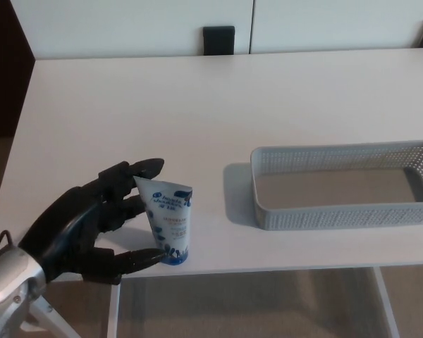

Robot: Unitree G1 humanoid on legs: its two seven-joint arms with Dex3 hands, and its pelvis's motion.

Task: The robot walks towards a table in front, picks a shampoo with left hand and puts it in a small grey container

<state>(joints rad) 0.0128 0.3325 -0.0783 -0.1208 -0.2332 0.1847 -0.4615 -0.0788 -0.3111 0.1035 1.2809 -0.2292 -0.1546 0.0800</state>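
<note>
A white and blue shampoo tube (168, 220) stands cap-down near the table's front edge. My left hand (99, 222) is open at its left side, two fingers behind its upper part and the thumb at its cap, touching the tube, which rests on the table. The small grey mesh container (268, 211) lies to the right, empty, about a hand's width from the tube. My right hand does not show.
The white table (197, 105) stretches far back to a white wall. A dark chair back (218, 39) stands behind the far edge. The floor shows below the front edge.
</note>
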